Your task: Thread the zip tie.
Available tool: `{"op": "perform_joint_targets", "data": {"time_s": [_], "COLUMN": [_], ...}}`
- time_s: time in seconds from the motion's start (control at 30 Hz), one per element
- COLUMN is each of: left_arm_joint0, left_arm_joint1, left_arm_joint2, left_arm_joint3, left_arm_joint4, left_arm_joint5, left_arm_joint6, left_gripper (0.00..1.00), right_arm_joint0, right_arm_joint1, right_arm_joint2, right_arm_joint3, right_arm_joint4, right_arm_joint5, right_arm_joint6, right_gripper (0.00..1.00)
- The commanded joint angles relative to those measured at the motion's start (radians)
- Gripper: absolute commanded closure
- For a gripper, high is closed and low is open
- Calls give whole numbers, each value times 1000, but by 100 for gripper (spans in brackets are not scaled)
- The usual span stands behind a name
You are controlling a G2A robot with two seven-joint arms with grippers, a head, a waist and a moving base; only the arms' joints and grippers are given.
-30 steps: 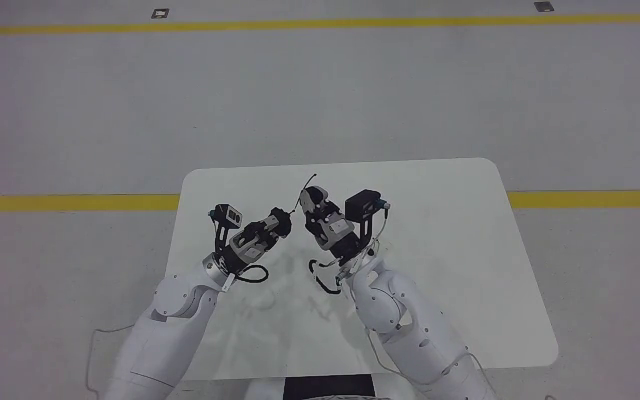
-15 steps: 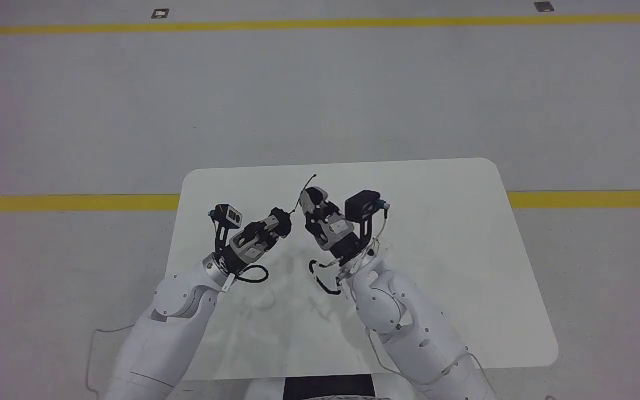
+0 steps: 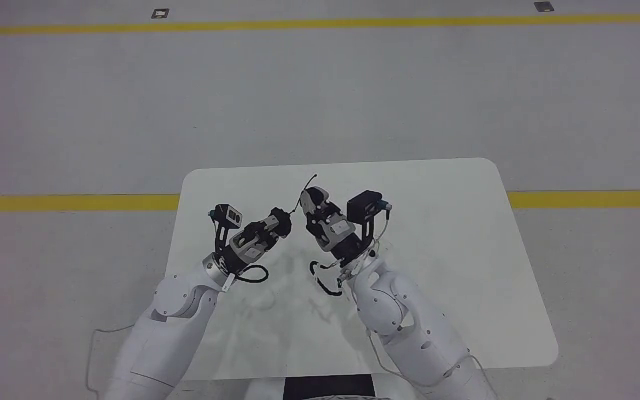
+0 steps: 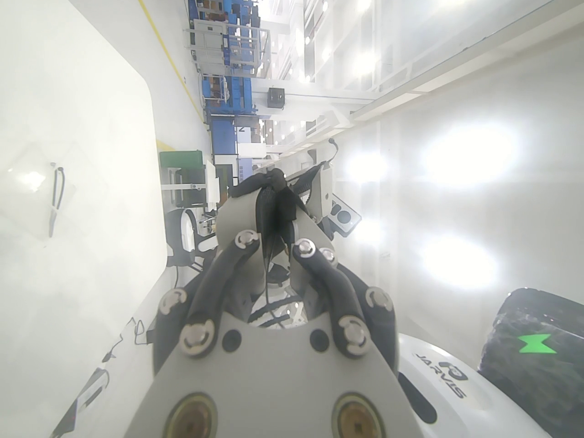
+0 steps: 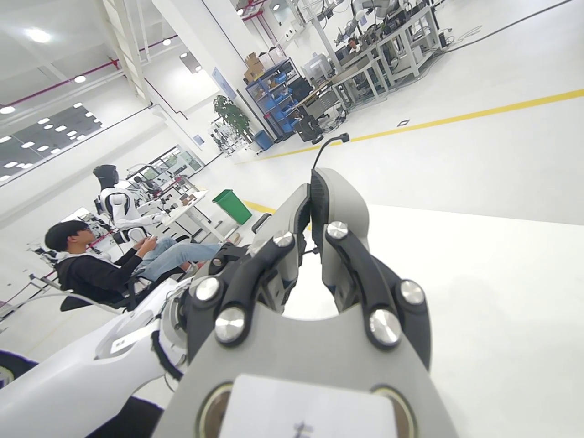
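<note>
While both arms hang over the middle of the white table (image 3: 450,200), almost nothing has shifted in the last second. The right wrist has rolled a hair outward and the left arm has kept its place. Reading: a hold for fine alignment, with the threading stroke itself not yet made.

Left gripper (image 3: 283,222): closed tight, pads pressed together. A thin black strand runs between the fingers in the left wrist view. It looks like the tie's tail end, though the dark pads blur it and I would not swear to it.

Right gripper (image 3: 308,203): just beside the left, tips angled toward it, also closed, pinching the zip tie (image 5: 329,150) near its upper end.

The tie stands up out of the right gripper in a slight curve, and its small square head (image 5: 343,138) sits free in the air above the fingertips.

Views compared: from above, the tie is a mere hairline over the two grippers. The right wrist view gives the head's shape and its tilt. The left wrist view adds a dark strip (image 4: 55,198) lying flat on the table, well apart from both grippers.
</note>
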Motion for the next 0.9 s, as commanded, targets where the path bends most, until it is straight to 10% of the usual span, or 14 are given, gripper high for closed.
{"op": "perform_joint_targets", "data": {"time_s": [0.0,0.87], "left_arm_joint0": [0,0], "left_arm_joint1": [0,0], "left_arm_joint2": [0,0], "left_arm_joint3": [0,0], "left_arm_joint4": [0,0], "left_arm_joint5": [0,0], "left_arm_joint6": [0,0], "left_gripper": [100,100], "right_arm_joint0": [-1,6], "right_arm_joint1": [0,-4], "right_arm_joint2": [0,-5], "right_arm_joint3": [-1,19], "right_arm_joint4": [0,-9], "right_arm_joint5": [-1,5], "right_arm_joint6": [0,-5], "right_gripper": [100,100]}}
